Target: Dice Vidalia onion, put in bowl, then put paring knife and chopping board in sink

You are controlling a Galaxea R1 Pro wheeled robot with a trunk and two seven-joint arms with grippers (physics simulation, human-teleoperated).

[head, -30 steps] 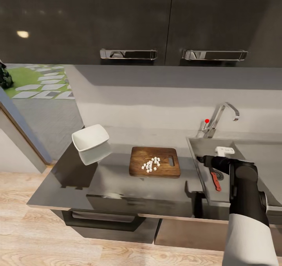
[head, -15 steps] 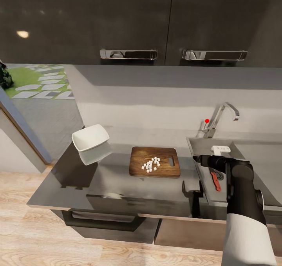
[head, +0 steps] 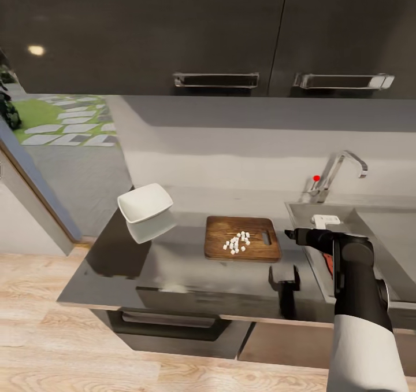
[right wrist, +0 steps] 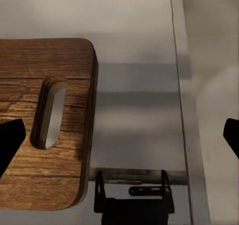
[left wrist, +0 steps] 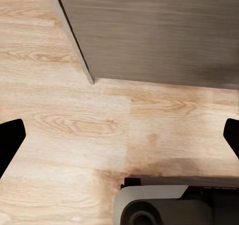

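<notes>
Change: the whole head view has shifted, so the camera moved; the right gripper [head: 283, 276] has drawn back from the sink [head: 370, 230] toward the chopping board [head: 242, 239].
Knife: the paring knife [head: 329, 260] seems to lie in the basin, mostly hidden behind the arm.
Onion: diced onion [head: 236, 242] sits on the board, not in the bowl [head: 146, 202].
Right gripper: spread, empty.
Left gripper [left wrist: 119, 135]: spread, over floor.
Meaning: dice likely come next.

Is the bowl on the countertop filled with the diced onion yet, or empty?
Empty. The bowl shows a bare white interior in the head view, while the diced onion lies in a pile on the chopping board.
</notes>
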